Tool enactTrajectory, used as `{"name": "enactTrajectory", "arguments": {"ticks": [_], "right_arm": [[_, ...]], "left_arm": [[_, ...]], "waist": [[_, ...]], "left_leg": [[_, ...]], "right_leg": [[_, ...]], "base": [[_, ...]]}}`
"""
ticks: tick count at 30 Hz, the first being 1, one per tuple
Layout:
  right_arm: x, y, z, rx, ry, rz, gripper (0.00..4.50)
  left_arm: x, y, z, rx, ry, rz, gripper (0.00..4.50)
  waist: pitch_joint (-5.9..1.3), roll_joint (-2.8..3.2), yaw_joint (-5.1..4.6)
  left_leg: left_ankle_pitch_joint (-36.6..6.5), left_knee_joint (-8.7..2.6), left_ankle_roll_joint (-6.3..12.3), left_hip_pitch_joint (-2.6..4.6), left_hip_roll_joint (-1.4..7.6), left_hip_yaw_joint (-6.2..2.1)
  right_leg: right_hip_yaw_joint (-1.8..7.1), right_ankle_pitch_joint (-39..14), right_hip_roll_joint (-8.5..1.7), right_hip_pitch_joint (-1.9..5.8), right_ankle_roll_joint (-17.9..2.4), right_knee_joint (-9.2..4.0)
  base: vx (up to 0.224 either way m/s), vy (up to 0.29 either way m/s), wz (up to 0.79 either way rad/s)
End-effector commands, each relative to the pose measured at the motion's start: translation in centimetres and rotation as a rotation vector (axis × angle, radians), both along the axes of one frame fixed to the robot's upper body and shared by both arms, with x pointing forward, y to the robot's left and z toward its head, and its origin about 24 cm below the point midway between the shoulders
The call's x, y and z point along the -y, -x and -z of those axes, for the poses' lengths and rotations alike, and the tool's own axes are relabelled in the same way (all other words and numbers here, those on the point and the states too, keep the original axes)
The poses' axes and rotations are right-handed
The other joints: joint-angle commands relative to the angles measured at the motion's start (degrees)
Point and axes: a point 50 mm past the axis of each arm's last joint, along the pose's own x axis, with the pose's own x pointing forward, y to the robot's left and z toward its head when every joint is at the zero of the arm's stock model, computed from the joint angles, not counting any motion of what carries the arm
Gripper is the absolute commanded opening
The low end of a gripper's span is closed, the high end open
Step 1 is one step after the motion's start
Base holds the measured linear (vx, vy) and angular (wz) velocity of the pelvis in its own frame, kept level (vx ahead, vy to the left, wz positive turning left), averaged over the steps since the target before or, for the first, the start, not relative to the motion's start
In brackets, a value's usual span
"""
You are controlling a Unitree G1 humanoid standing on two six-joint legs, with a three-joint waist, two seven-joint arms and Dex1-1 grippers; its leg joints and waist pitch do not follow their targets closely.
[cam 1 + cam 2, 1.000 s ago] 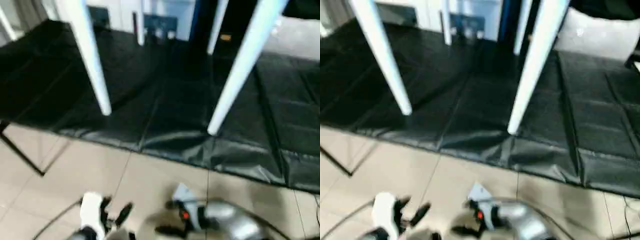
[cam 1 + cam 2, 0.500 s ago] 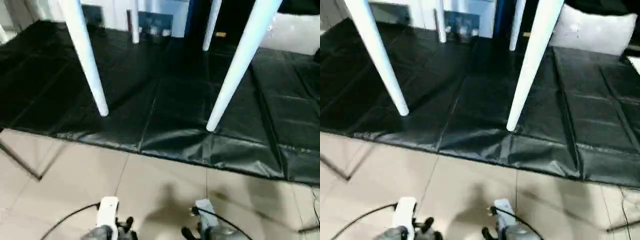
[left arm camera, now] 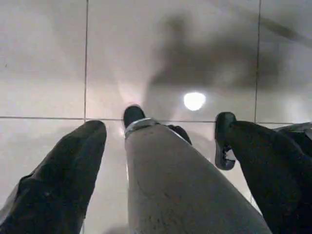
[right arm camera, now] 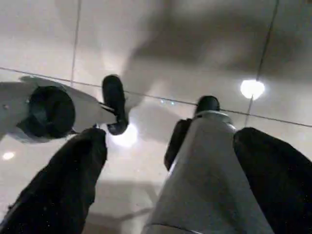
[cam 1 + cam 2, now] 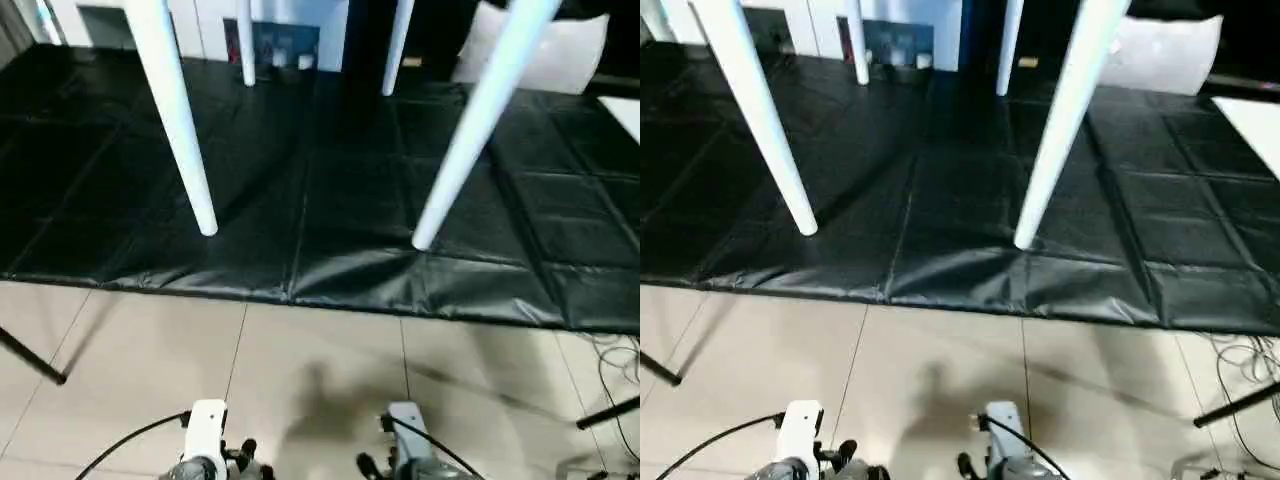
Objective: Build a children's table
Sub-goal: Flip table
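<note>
Table stands upright on the black padded mat (image 5: pixel 330 200): two near legs, near left leg (image 5: pixel 178 120) in the upper left of the head view and near right leg (image 5: pixel 470 130) upper right of centre, feet planted on the mat close to its front edge; two far legs (image 5: pixel 245 45) small at the top edge. Tabletop itself is out of frame above. Compared with a second ago, the arms have dropped back: they showed well into the lower frame then, and now only the wrist ends poke up at the bottom edge, left gripper (image 3: pixel 161 141) and right gripper (image 4: pixel 170 146) both hanging over bare floor tiles (image 5: pixel 320 370). The camera has also tilted, so the apparent shift of the legs is not a move of the table. Left fingers (image 3: pixel 63 175) stand wide apart with nothing between them but the robot's own leg below; right fingers (image 4: pixel 68 180) likewise spread and empty. Judgement: all four legs seated, table bearing its own weight, arms retired to rest; assembly looks complete, nothing left to grasp.
</note>
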Motion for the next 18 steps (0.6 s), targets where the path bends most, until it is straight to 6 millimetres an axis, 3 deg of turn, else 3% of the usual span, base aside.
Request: {"name": "enactTrajectory", "arguments": {"ticks": [1,5,8,11,13,14,15,18], "right_arm": [[1.5,1.0,0.4,-0.053,0.050,0.010,4.50],[3.0,0.8,0.3,-0.062,0.058,0.017,4.50],[4.2,0.8,0.3,-0.073,0.074,0.023,4.50],[4.5,0.9,0.3,-0.078,0.072,0.027,4.50],[4.5,0.9,0.3,-0.078,0.072,0.027,4.50],[4.5,0.9,0.3,-0.078,0.072,0.027,4.50],[4.5,0.9,0.3,-0.078,0.072,0.027,4.50],[4.5,0.9,0.3,-0.078,0.072,0.027,4.50]], "left_arm": [[0.2,1.1,0.5,-0.049,0.006,0.009,4.43],[0.3,1.1,0.5,-0.050,0.004,0.018,4.43],[0.2,1.1,0.5,-0.052,0.004,0.018,4.43],[0.2,1.1,0.5,-0.052,0.004,0.016,4.43],[0.2,1.1,0.5,-0.052,0.004,0.016,4.43],[0.2,1.1,0.5,-0.052,0.004,0.016,4.43],[0.2,1.1,0.5,-0.052,0.004,0.016,4.43],[0.2,1.1,0.5,-0.052,0.004,0.016,4.43]], "waist": [[-1.28,0.30,-0.28],[-1.44,0.15,-0.12],[-1.60,0.01,-0.02],[-2.03,0.26,0.00],[-2.76,-0.08,0.07],[-2.73,-0.13,0.09],[-2.63,-0.10,0.15],[-2.46,-0.10,0.18]], "left_leg": [[-31.5,-8.18,-8.01,2.02,7.44,-5.24],[-27.1,-8.05,-5.64,2.15,7.46,-4.30],[-23.8,-7.75,-3.86,1.92,7.51,-4.01],[-18.6,-7.38,-1.59,1.69,7.45,-3.59],[-8.5,-6.36,3.06,1.32,7.28,-3.15],[-6.4,-6.10,4.49,1.26,7.23,-2.98],[-4.7,-5.84,7.10,1.28,7.35,-2.71],[-6.7,-6.08,7.41,1.22,7.62,-2.74]], "right_leg": [[2.68,-17.0,-4.60,-1.03,-7.4,-5.09],[2.86,-9.3,-4.23,-1.20,-9.1,-4.78],[3.06,-7.0,-4.46,-0.96,-10.3,-4.69],[2.80,0.0,-4.21,-0.53,-12.4,-4.04],[2.47,12.9,-4.28,0.26,-14.5,-2.73],[2.42,15.6,-4.35,0.23,-15.0,-2.56],[2.30,17.3,-4.48,0.12,-16.0,-2.49],[2.27,13.3,-4.50,0.15,-16.4,-2.74]], "base": [[0.000,0.000,0.00],[0.000,0.000,0.00],[0.000,0.000,0.00],[0.023,-0.007,-0.01],[0.066,-0.021,-0.03],[0.000,0.000,0.00],[0.000,0.000,0.00],[0.000,0.000,0.00]]}}
